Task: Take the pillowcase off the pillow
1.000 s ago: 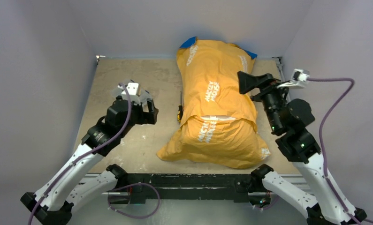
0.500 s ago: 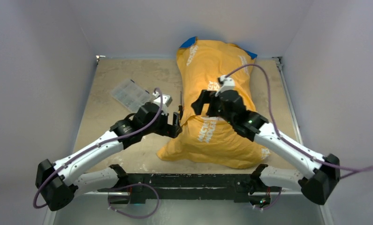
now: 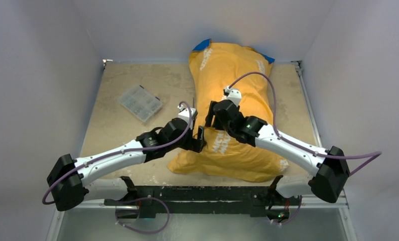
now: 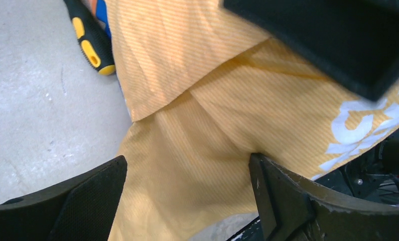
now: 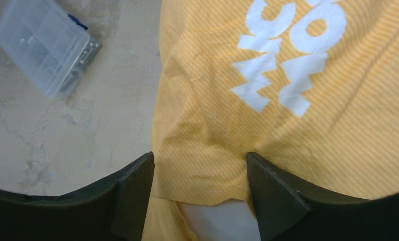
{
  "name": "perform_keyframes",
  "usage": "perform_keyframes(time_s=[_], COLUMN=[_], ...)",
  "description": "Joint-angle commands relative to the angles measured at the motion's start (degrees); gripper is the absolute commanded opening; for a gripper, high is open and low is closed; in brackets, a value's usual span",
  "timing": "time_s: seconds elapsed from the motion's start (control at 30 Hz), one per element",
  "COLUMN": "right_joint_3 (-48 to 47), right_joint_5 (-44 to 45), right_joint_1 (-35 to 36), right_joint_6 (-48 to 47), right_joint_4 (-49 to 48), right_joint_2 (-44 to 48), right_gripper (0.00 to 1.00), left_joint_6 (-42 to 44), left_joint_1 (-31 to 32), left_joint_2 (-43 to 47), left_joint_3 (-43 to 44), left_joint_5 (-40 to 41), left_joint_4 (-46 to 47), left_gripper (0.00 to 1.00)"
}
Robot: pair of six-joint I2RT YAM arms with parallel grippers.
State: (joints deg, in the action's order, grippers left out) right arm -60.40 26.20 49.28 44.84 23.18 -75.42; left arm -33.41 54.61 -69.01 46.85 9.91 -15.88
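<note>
The orange-yellow pillowcase (image 3: 235, 85) with white lettering lies lengthwise mid-table, blue showing at its far corners. It covers the pillow (image 5: 218, 222), of which only a white patch shows under the hem of the overlapping flap in the right wrist view. My right gripper (image 3: 212, 118) (image 5: 200, 173) is open, its fingertips pressed down astride that hem. My left gripper (image 3: 200, 140) (image 4: 187, 175) is open too, straddling a fold of the pillowcase (image 4: 187, 150) at its left side, just below the flap. The right gripper's black finger (image 4: 338, 40) shows at the top of the left wrist view.
A clear plastic compartment box (image 3: 140, 102) (image 5: 44, 47) lies on the table to the left. A black-and-yellow screwdriver (image 4: 89, 42) lies against the pillowcase's left edge. Grey walls close in the table (image 3: 117, 80) on three sides.
Both arms have swung in from the sides and come down on the pillowcase's overlap. The left arm's move uncovered the plastic box. The right jaws have narrowed a little.
</note>
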Motion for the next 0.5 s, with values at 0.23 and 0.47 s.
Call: perform_keyframes(time_s=[0.23, 0.47], right_joint_3=[-6.62, -10.66], right_joint_5=[3.01, 4.71], right_joint_1=[0.03, 0.03], right_joint_6=[-3.83, -3.83], right_joint_4=[-4.8, -2.17], right_joint_2=[-3.18, -4.16], right_gripper=[0.0, 0.0], left_joint_6=[-4.01, -1.54], left_joint_1=[0.59, 0.59], left_joint_2=[8.07, 9.18], left_joint_3=[-5.68, -3.3], left_joint_5=[4.12, 8.48], left_joint_4=[-0.25, -0.92], left_gripper=[0.91, 0.91])
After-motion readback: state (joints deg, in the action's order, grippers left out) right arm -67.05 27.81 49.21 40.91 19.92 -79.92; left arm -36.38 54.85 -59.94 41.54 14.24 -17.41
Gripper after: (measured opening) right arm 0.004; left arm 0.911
